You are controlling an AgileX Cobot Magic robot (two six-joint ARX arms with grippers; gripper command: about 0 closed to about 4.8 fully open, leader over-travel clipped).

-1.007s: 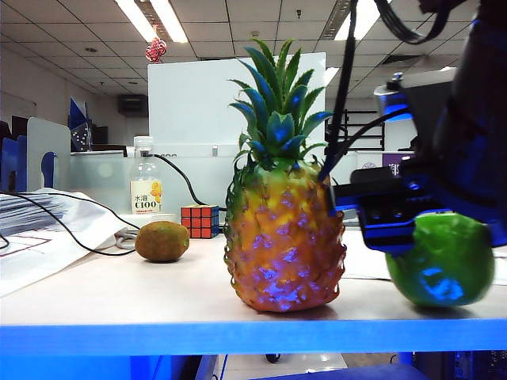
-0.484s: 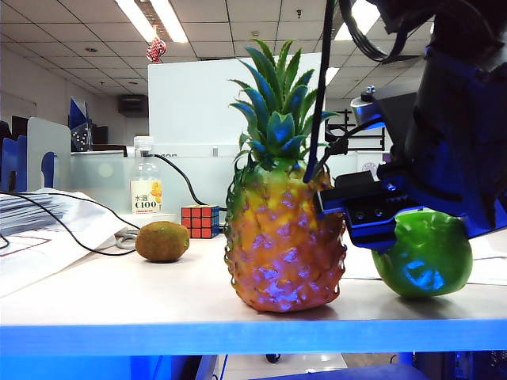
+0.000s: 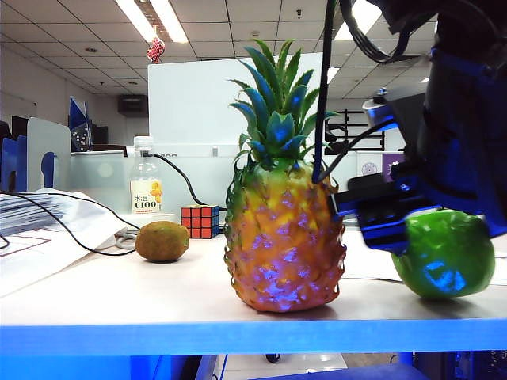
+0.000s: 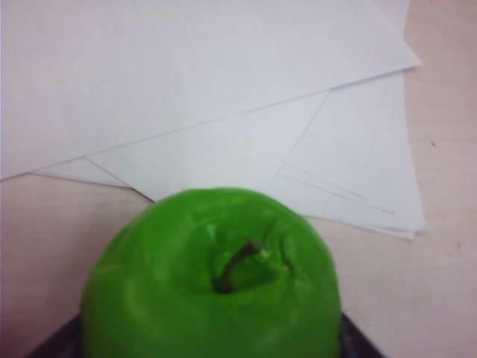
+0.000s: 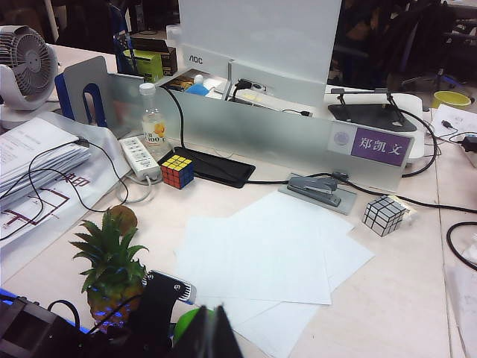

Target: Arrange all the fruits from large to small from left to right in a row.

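Observation:
A tall orange-yellow pineapple point(image 3: 283, 237) with a green crown stands mid-table. The brown kiwi point(image 3: 162, 241) lies to its left. On the right, the glossy green apple point(image 3: 445, 253) sits low at the tabletop, by some white sheets. My left gripper point(image 3: 400, 226) reaches across to it. In the left wrist view the apple point(image 4: 212, 283) fills the gap between the dark fingers of the left gripper point(image 4: 212, 347), stem up. My right gripper point(image 5: 212, 335) hangs high above the table, fingers shut and empty, over the pineapple point(image 5: 112, 276), kiwi point(image 5: 123, 218) and apple point(image 5: 190, 322).
A Rubik's cube point(image 3: 200, 221) and a yellow-labelled bottle point(image 3: 146, 186) stand behind the kiwi. White sheets point(image 5: 276, 253) cover the table's middle. A stapler point(image 5: 317, 190), a silver cube point(image 5: 384, 215) and a power strip point(image 5: 140, 156) lie near the partition. Cables and papers are on the kiwi's side.
My left gripper swung the apple towards the pineapple, then carried it back to the right, about where it was a second ago. Pineapple and kiwi have not moved.

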